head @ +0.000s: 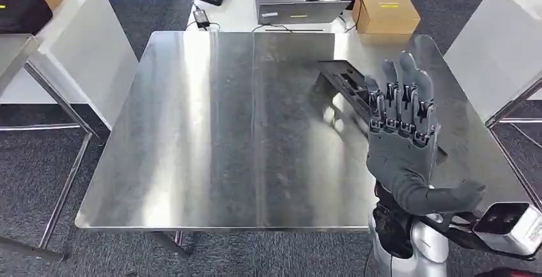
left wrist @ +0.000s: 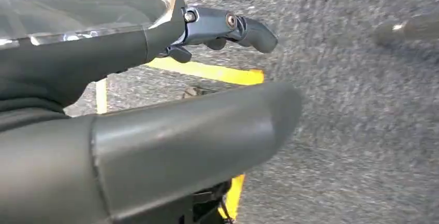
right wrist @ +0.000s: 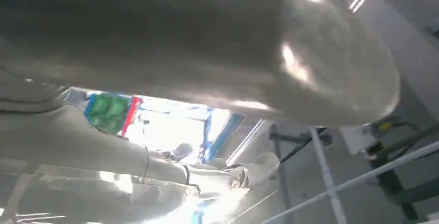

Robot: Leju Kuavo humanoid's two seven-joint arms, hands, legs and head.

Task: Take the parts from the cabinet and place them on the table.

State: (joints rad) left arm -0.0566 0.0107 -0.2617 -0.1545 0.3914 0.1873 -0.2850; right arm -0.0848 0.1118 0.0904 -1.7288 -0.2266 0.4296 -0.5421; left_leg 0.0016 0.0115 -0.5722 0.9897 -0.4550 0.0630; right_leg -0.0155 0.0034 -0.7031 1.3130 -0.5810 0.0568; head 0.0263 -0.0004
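While the right hand (head: 402, 130) hangs above the steel table (head: 192, 130) with fingers straight, spread and holding nothing, a long black part (head: 348, 85) lies on the tabletop just beyond it — partly hidden behind the fingers. That reads as the placing step finished for this piece, and the next move likely calls for pulling the arm clear and turning to the cabinet for another part. The left hand (left wrist: 155, 131) hangs over grey carpet with a yellow line (its fingers look loosely curled, nothing visibly in them) — I cannot tell its state.
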